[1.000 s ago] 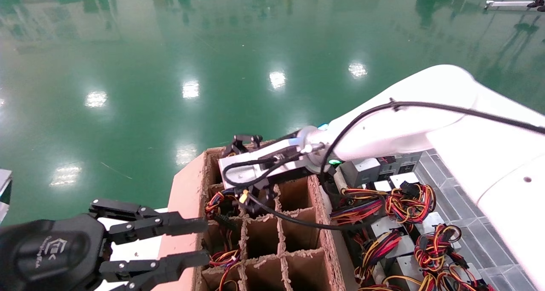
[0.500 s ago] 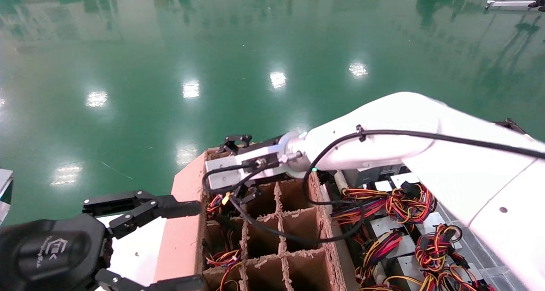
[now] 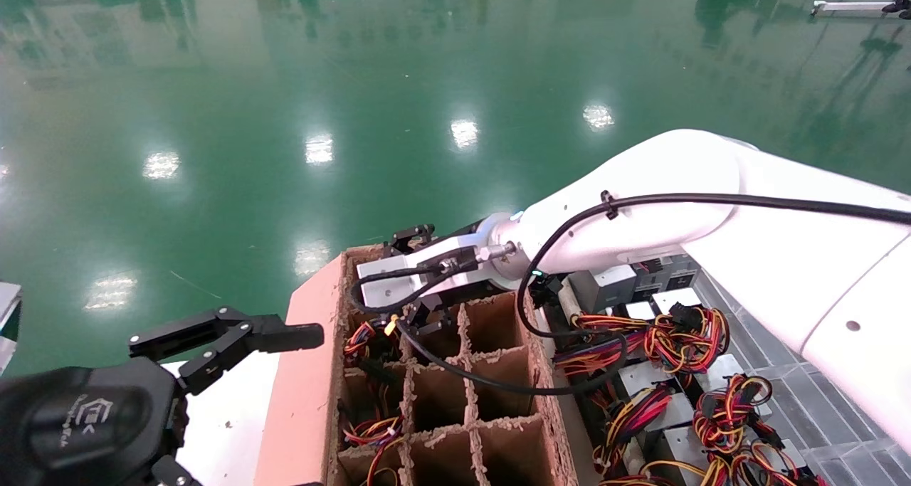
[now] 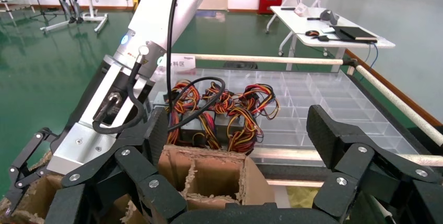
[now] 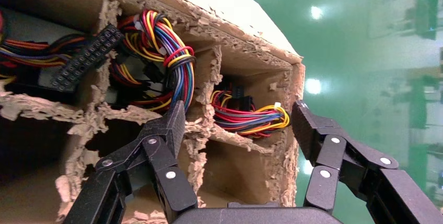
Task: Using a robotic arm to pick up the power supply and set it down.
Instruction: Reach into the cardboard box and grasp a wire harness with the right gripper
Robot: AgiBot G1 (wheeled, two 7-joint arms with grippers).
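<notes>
We judged the step to be narrowing the jaws and easing down, so no wires snagged on the torn cardboard dividers (image 5: 206, 130). Our right end effector (image 5: 237, 125) hung part open, holding nothing, over the far corner cell of the cardboard box (image 3: 306, 344). The power supply (image 5: 251, 117) lay down in that cell, just beyond the fingertips. Our left end effector (image 3: 235, 336) waited open beside the box's near left wall.

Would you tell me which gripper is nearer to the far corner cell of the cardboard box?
Right. The right gripper hangs open just above that corner cell; the left gripper sits open outside the cardboard box's near left side.
</notes>
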